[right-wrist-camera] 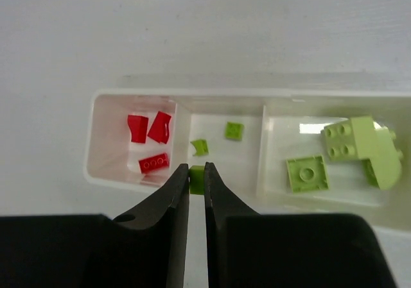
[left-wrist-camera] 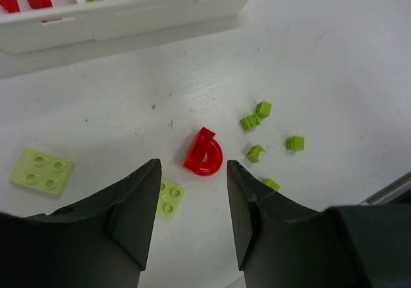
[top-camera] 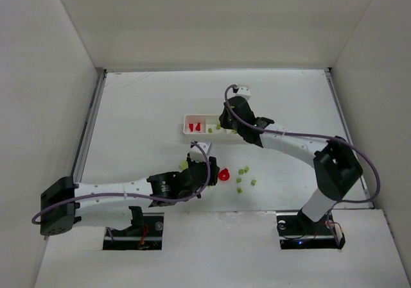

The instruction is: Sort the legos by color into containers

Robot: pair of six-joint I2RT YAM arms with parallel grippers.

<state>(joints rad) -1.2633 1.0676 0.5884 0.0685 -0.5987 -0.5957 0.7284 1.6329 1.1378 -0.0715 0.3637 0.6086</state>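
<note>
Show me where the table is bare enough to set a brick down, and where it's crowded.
Bare: the white table left of the long white plastic tray, out to the side rail, and the strip between the tray and the back wall. Crowded: the patch ahead of the left hand, where the red arch brick and small yellow-green bricks lie scattered.

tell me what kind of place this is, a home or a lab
Most likely a lab test cell, not a home: plain white walls box in a white table, two robot arms are mounted at its near edge, and on it lie a sorting tray and small legos.
</note>
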